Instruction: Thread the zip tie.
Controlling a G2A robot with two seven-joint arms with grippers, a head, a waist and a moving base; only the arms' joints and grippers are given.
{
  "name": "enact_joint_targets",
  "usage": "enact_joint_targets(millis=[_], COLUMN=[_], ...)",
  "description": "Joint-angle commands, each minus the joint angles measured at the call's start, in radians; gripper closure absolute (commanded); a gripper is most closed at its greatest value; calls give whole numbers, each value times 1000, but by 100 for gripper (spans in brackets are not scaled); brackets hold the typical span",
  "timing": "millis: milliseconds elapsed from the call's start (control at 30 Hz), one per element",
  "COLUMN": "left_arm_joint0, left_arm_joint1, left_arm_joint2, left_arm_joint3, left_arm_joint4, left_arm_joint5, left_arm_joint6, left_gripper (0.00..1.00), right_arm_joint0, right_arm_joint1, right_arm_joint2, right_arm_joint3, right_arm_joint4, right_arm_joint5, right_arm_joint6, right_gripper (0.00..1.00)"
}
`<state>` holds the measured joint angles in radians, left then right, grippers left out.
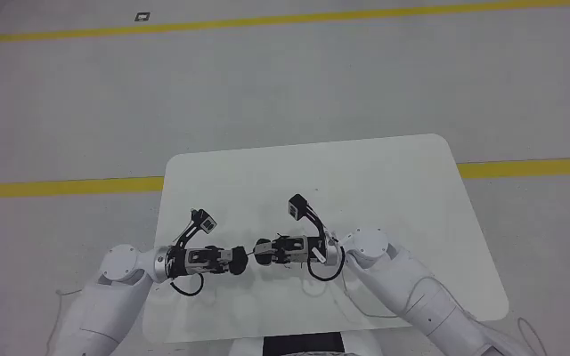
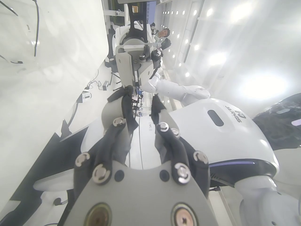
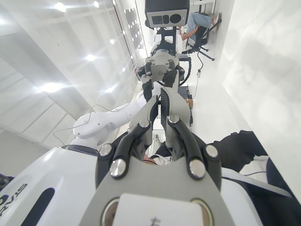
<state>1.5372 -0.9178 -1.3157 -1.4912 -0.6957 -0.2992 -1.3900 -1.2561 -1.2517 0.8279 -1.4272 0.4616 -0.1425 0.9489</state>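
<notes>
Where the two grippers meet at the lower centre of the top view, above one white table (image 1: 401,178), the left gripper (image 1: 241,259) is released, spread apart, the right gripper (image 1: 261,249) clenched to a slit; one dark sliver between them may be the zip tie (image 1: 255,255)

White glossy arms (image 1: 427,298), grey wrist plates (image 2: 145,189) with silver screws (image 2: 101,174), black linkages (image 2: 110,142), black-padded fingers (image 2: 128,111), black camera brackets (image 1: 307,214), thin black cables (image 1: 185,287).

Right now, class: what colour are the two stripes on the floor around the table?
Yellow; the floor stripes show best in the top view.
</notes>
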Motion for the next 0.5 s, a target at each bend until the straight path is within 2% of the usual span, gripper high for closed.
enact_joint_targets(millis=[0,200,467], left_arm_joint0=[0,0,0], left_arm_joint1=[0,0,0], left_arm_joint2=[0,0,0], left_arm_joint3=[0,0,0], left_arm_joint4=[0,0,0], left_arm_joint5=[0,0,0], left_arm_joint6=[0,0,0], left_gripper=[35,34,39], right_arm_joint0=[-1,-3,-8], right_arm_joint1=[0,-1,-2], right_arm_joint2=[-1,0,13], right_arm_joint3=[-2,-1,-3], right_arm_joint4=[-1,8,25], right_arm_joint5=[0,-11,-24], right_arm_joint6=[-1,-11,-36], right_gripper=[100,100,100])
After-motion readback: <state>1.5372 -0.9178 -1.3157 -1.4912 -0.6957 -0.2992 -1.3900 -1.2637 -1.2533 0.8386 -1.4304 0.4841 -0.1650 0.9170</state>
